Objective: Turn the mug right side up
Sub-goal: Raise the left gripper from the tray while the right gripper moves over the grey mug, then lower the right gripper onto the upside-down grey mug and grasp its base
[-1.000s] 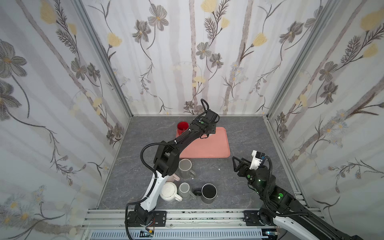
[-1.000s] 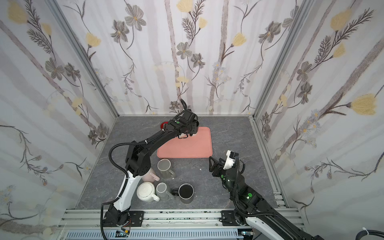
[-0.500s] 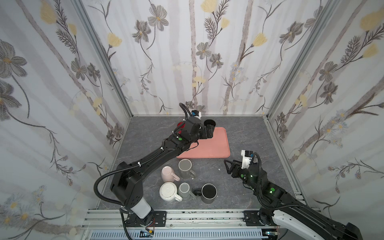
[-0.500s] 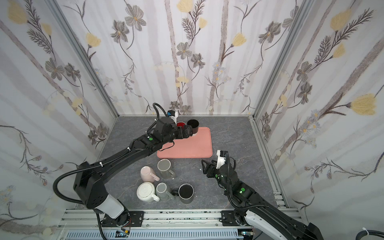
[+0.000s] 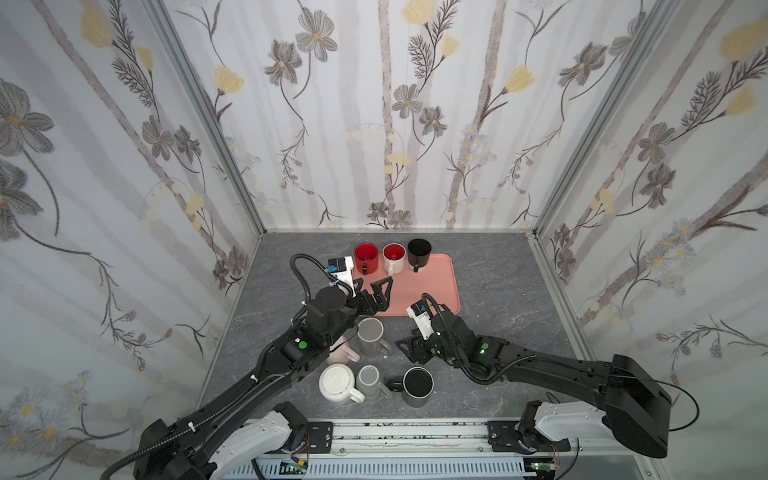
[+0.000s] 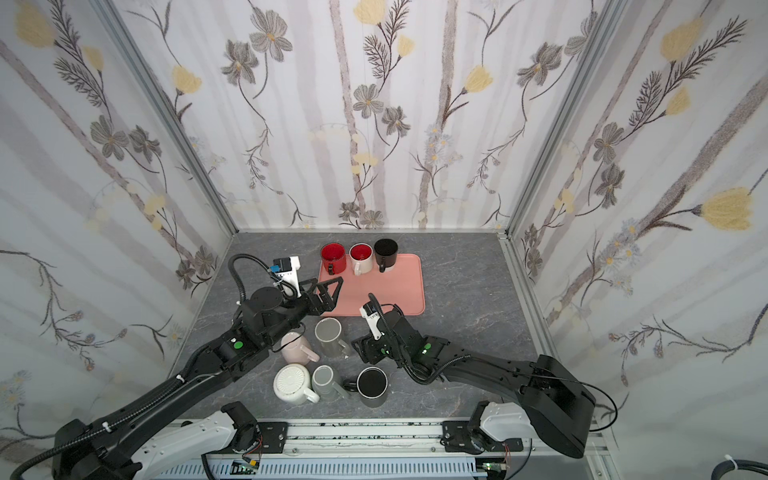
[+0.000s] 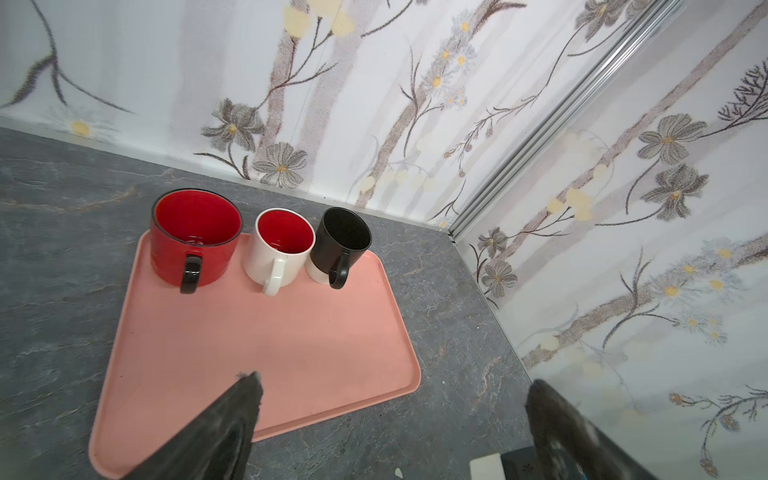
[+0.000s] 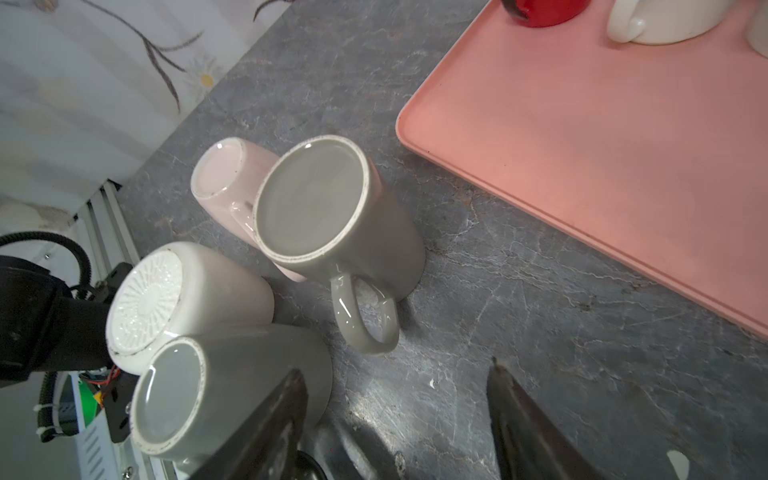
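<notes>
Approach: right gripper (image 8: 397, 368), spread and empty, hovers beside the upside-down grey mug (image 5: 370, 336) just in front of the pink tray (image 5: 424, 291); left gripper (image 5: 372, 291) spread too. Next: clamp its wall, invert

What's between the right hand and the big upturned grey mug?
Only bare tabletop, seen in the right wrist view, between the right hand and the grey mug's handle.

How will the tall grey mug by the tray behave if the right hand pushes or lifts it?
The grey mug looks glossy, so it is probably hard, slippery and breakable; its handle may give a surer hold. Standing upside down and tall, it could tip under a high push, into the pink mug beside it.
</notes>
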Robot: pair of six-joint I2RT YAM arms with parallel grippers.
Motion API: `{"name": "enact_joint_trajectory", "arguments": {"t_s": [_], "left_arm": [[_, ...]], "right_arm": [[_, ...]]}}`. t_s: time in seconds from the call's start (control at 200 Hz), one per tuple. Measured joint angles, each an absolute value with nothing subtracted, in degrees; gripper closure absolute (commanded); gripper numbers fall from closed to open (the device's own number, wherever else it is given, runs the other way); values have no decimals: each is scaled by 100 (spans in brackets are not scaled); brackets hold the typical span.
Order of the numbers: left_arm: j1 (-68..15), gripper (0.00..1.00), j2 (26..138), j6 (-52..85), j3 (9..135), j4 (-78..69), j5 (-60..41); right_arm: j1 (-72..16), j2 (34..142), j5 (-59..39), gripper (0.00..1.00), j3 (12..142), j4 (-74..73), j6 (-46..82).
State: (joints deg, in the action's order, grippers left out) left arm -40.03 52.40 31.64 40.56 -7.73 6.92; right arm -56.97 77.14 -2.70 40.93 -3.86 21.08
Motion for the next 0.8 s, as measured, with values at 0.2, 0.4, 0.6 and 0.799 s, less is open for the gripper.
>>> {"name": "enact_joint_trajectory", "arguments": {"t_s": [0.2, 0.4, 0.6, 0.799], "left_arm": [[-3979, 0, 4438, 3155, 3570, -716, 1015], [-3964, 0, 4014, 3146, 3343, -591, 1129], [-3942, 0, 3785, 3127, 3203, -510, 1192], [-3938, 0, 3693, 3124, 3146, -475, 1199]], "right_arm": [[-6027, 8576, -161, 41, 4718, -156, 1702], [-6263, 9113, 97, 54, 5122, -82, 1472], [-6372, 9535, 462, 60, 5282, -51, 1328], [-6412, 9684, 687, 71, 5406, -75, 1155]]}}
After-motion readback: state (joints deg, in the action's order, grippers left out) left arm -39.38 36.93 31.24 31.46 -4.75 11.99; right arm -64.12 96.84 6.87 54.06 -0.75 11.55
